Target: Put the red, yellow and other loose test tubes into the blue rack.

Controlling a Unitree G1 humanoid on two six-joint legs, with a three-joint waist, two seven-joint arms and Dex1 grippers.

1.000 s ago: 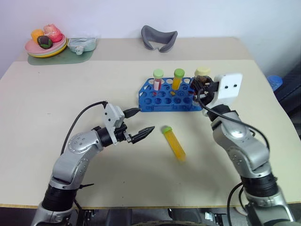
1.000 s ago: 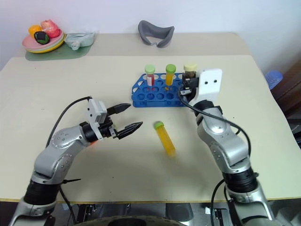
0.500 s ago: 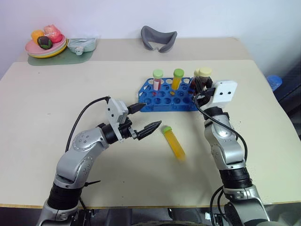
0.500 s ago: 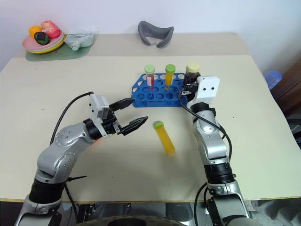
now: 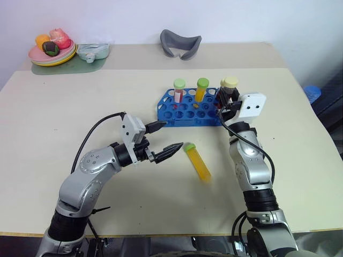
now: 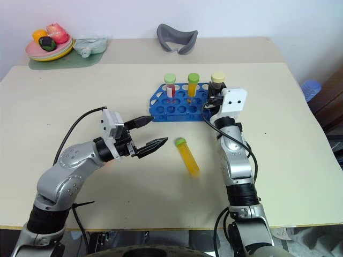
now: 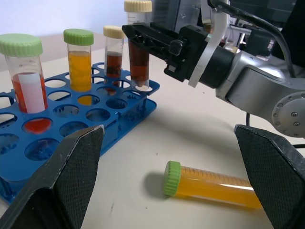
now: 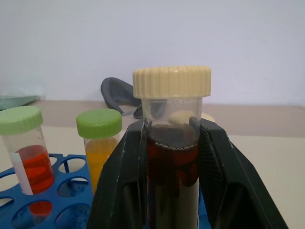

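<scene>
Right end effector (image 8: 171, 157) clamps maroon tube (image 8: 170, 143) upright, seemingly over rack (image 5: 187, 113); left end effector (image 5: 163, 139) agape, empty.

Bright blue plastic rack (image 5: 188, 112) with round holes, red (image 5: 178, 91), yellow-orange (image 5: 201, 89) and maroon (image 7: 114, 53) capped tubes upright inside, second maroon tube (image 5: 230, 89) upright over its end, green-capped yellow tube (image 5: 196, 162) lying on table.

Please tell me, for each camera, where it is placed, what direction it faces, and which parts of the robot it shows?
Head stereo views: above, looking down at both arms, blue rack, fallen yellow tube.
Left wrist view: along the open left hand at rack, yellow tube, right hand.
Right wrist view: along right hand, shut on the maroon tube.
Shared: rack and maroon tube.
</scene>
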